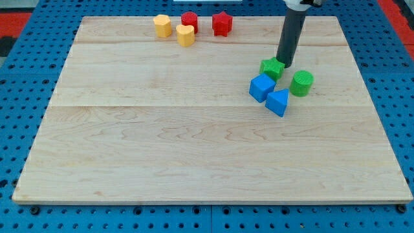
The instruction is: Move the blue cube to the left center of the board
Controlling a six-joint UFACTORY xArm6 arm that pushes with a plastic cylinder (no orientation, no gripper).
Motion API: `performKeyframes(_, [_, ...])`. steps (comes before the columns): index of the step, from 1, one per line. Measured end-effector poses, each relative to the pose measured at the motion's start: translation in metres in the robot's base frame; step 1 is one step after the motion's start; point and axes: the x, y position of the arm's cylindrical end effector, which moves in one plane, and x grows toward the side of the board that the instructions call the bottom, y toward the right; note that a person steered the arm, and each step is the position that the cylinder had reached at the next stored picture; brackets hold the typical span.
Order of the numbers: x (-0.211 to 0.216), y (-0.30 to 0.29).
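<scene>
The blue cube (261,87) sits at the right of the wooden board (162,149), a little above its middle height. A blue triangular block (278,102) touches its lower right side. A green star-shaped block (272,67) lies just above the cube, and a green cylinder (301,83) stands to the right. My tip (284,64) rests at the upper right edge of the green star block, above and to the right of the blue cube, apart from the cube.
Near the board's top edge stand a yellow hexagonal block (162,26), a yellow heart-shaped block (185,35), a red cylinder (189,21) and a red star (222,24). A blue pegboard surface (401,116) surrounds the board.
</scene>
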Motion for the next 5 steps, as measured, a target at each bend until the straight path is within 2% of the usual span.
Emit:
performKeyframes(3, [0.0,0.007])
performKeyframes(4, [0.001,0.029])
performKeyframes(5, [0.023,0.07])
